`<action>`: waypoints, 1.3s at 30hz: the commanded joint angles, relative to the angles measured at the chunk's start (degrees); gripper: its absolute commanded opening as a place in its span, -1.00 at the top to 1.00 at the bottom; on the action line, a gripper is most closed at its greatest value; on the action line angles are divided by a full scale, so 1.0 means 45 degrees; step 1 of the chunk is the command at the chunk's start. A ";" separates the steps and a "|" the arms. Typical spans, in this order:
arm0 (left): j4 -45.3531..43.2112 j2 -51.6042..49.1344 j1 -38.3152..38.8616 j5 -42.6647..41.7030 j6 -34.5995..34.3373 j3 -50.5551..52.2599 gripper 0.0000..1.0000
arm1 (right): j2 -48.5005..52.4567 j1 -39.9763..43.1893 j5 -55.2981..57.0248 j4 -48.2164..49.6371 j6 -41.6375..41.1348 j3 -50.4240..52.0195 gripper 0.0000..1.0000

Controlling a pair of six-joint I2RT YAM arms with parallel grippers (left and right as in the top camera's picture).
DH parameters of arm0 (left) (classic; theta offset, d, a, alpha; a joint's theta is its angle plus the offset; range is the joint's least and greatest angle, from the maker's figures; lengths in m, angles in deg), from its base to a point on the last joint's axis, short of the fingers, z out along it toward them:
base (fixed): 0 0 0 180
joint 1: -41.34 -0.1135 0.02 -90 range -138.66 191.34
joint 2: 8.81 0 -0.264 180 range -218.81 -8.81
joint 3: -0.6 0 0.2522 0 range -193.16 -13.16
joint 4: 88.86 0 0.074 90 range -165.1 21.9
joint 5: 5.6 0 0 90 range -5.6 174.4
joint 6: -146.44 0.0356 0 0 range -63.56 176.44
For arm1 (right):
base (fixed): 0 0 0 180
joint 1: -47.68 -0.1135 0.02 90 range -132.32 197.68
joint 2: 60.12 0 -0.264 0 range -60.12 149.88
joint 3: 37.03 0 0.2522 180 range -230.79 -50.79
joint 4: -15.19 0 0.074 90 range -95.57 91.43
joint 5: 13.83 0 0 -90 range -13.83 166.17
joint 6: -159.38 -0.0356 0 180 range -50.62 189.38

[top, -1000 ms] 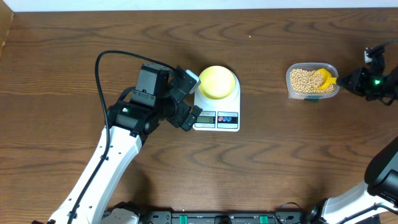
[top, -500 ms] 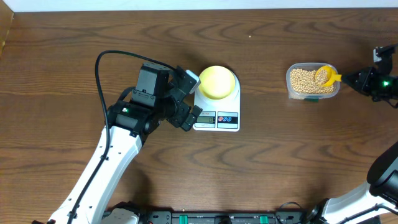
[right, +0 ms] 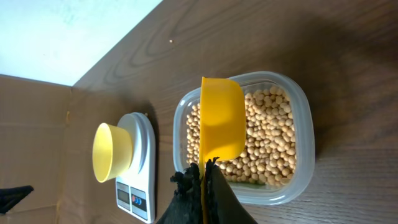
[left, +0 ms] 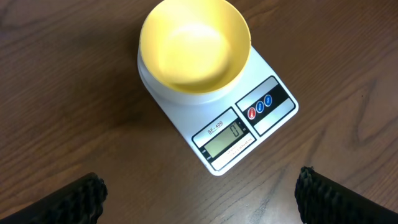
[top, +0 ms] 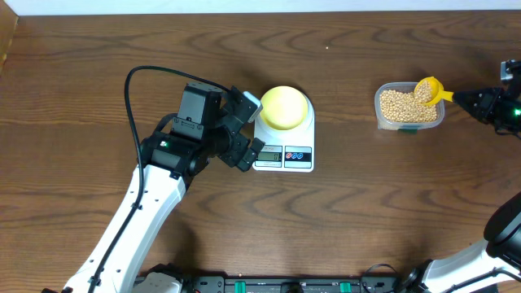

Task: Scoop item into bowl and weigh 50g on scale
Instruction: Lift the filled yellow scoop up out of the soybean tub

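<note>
The right fingers [right: 186,190] pinch the yellow scoop [right: 221,118] by its handle above the beans [right: 273,143] in the clear container [right: 306,155] near the counter's [top: 366,212] right edge, while the left fingers [left: 74,199] hang spread beside the scale [left: 264,115] carrying the bowl [left: 194,43].

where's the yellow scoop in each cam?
Overhead: scoop at far right, over the top-right corner of the tub, handle in the right gripper.
Left wrist: not in view.
Right wrist: scoop at centre frame, above the tub, handle pointing to the bottom edge.
Shared landmark: scale, at centre overhead, centre in left wrist, lower left in right wrist.
</note>
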 commanded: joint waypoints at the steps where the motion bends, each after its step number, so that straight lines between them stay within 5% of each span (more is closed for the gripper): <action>1: 0.0024 0.0087 -0.0053 -0.0155 0.0034 0.0039 -0.98 | 0.0083 0.0083 -0.0792 0.0034 0.0282 0.0058 0.98; 39: 0.0019 0.0087 -0.0053 -0.0155 0.0034 0.0039 -0.98 | 0.0083 -0.0005 -0.3536 0.0364 0.0063 0.0063 0.98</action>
